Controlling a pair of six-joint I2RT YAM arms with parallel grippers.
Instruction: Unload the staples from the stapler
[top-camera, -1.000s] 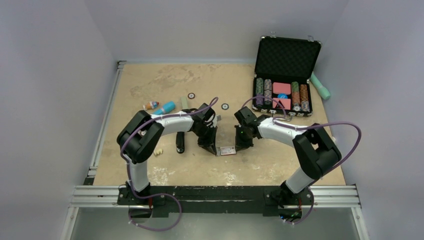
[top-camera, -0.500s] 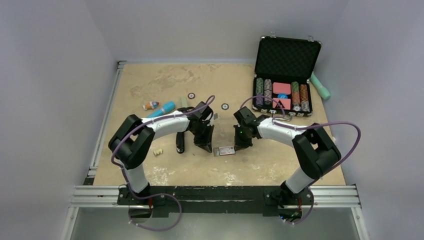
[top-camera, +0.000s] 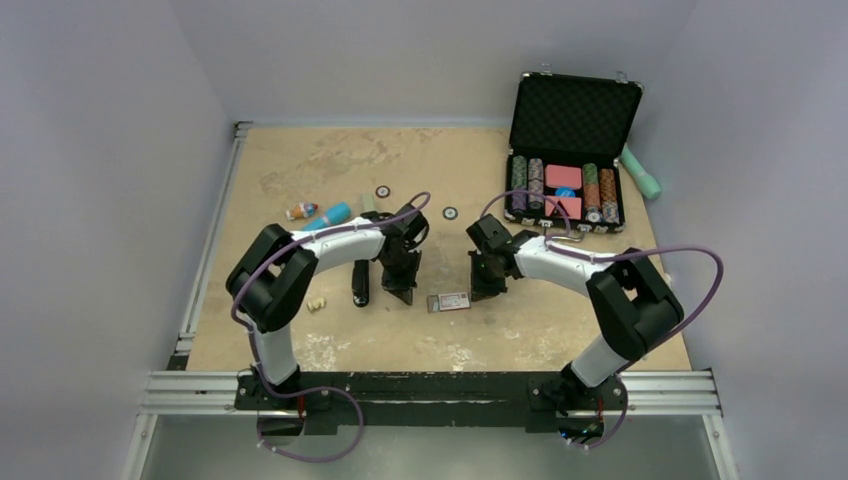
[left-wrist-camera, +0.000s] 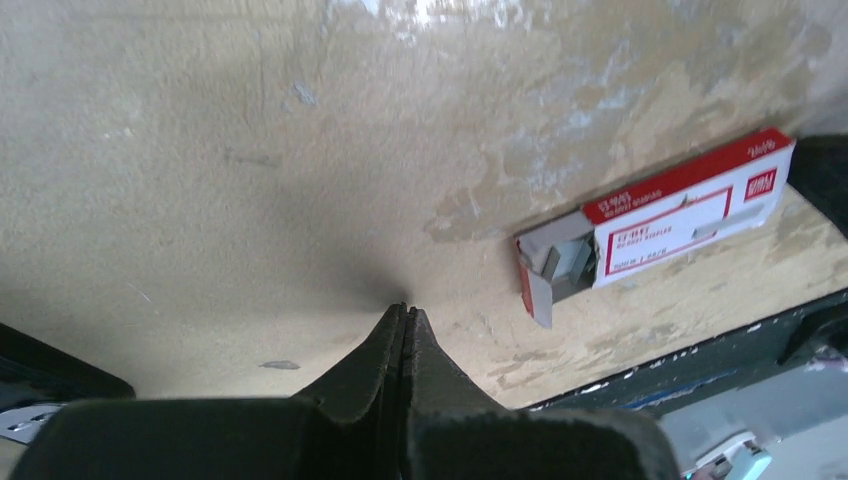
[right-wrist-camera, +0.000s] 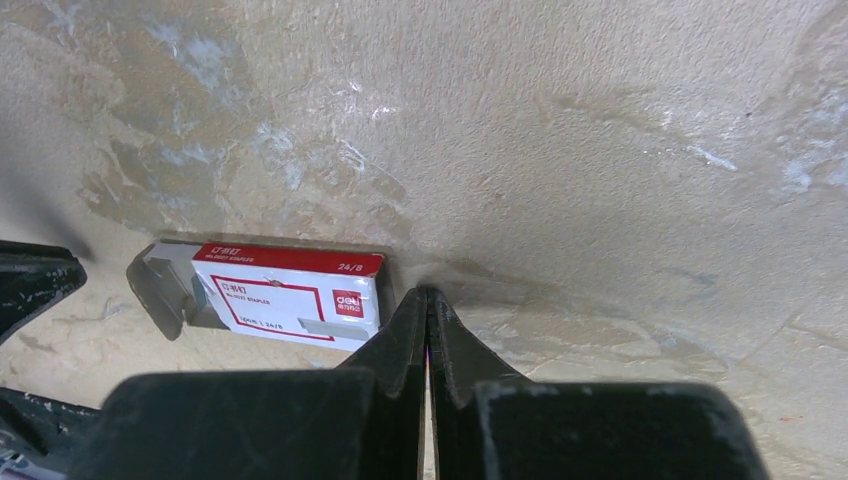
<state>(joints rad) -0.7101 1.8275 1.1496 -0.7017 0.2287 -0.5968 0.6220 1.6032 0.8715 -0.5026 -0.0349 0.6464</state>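
Black, the stapler is lying on the table just beside the left gripper. Nothing is being gripped by it or the right gripper: both are being pressed fully closed, flanking the staple box.

A worn tan table, its board mottled with pale scuffed patches, sits in a booth closed in by plain lavender-grey walls at its far, left and right edges. Aluminium rails run along the table's near edge, and a thinner metal strip lines its left edge. The light is soft and even, casting faint shadows, and a grey surface lies below the near edge.
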